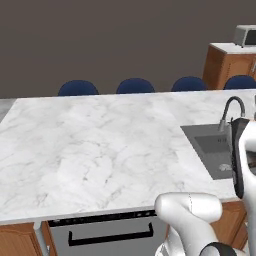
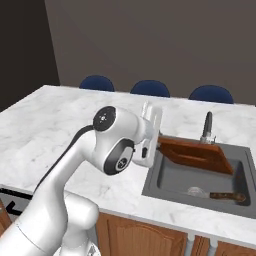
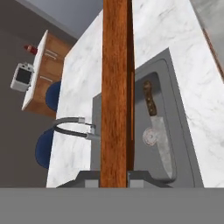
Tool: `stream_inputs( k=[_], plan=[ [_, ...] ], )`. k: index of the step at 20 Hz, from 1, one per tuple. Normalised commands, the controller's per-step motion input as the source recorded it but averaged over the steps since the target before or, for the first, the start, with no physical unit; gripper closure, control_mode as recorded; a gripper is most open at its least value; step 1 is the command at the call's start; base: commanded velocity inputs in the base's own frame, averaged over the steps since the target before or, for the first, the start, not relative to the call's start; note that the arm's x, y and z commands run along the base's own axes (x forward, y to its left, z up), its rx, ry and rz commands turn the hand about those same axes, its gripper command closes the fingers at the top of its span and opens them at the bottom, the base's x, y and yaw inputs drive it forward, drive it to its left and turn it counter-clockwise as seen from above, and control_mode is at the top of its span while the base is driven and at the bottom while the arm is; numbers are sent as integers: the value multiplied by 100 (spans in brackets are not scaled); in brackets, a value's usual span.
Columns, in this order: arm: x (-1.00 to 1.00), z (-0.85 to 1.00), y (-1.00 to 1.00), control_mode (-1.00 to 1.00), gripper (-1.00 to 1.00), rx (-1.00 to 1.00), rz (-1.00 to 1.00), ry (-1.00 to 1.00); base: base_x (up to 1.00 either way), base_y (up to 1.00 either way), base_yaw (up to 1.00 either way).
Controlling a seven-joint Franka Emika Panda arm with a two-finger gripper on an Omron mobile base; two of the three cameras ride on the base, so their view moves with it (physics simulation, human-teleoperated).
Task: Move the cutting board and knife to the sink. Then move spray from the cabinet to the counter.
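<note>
the counter (image 1: 90,150) is the biggest thing here, a white marble-look slab with grey veins; its long stretch left of the sink lies bare, running out to the front lip above a dark drawer pull and to the far edge where four blue chair backs (image 1: 135,86) line up against the dark wall. the sink (image 2: 172,182) is a grey basin sunk into the right part of the worktop, with a narrow marble border at its front rim and a dark curved faucet (image 2: 207,127) at its far rim. the white arm bends over the counter's near side and reaches to the basin's left rim.

the cutting board (image 2: 195,154) is held over the sink, reddish-brown in these views, its left end at the gripper (image 3: 114,177) and its length stretching out above the far half of the basin, close to the faucet base. in the hand view the board is seen edge-on, running straight up the middle, with the two finger tips pressed against either side of it, pinching it.

the knife (image 3: 156,127) lies flat on the sink floor, beside the board line, blade near the drain (image 3: 151,137), with basin floor free around it.
</note>
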Motion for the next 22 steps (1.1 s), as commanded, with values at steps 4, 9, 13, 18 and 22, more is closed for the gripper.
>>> stream_inputs(
  k=[4, 9, 13, 18, 22],
  plan=[
    [31, -4, 7, -100, 100, 0, -1, 6, 0, 0, 0],
    [17, -32, 1, -100, 100, 0, 0, 8, 0, 0, 0],
    [6, -30, -3, -100, 100, 2, 0, 1, 0, 0, 0],
    [23, -17, 0, -100, 100, 0, 0, 0, 0, 0, 0],
    [30, -18, 0, -100, 100, 0, 0, 0, 0, 0, 0]
  ],
)
